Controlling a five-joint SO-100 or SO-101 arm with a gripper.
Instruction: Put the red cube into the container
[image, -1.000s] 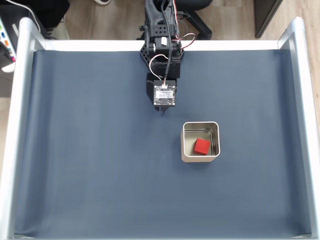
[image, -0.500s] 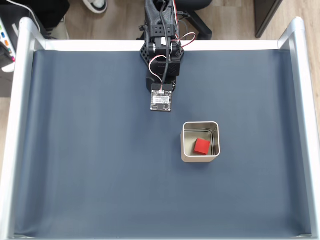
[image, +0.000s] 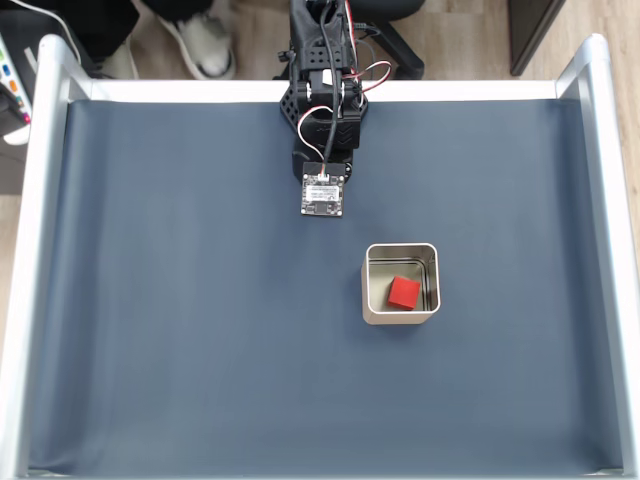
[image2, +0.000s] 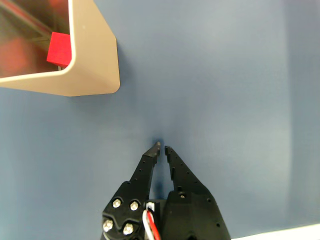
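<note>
Seen in the fixed view: cube (image: 404, 292) inside the container (image: 400, 317), toward its lower right. Container right of centre on the desk (image: 180, 330). Arm at the top edge, folded back, well apart from the container, up and to its left. In the wrist view: tool (image2: 162, 148) at bottom centre, container (image2: 95, 60) at upper left.

A dark blue-grey mat (image: 200, 330) covers the table, framed left, right and along the far edge by pale metal rails (image: 30, 250). Beyond the far edge lies light wood-plank flooring (image: 460, 40), with a black chair base (image: 395, 40) and a white shoe (image: 205, 45) on it.
</note>
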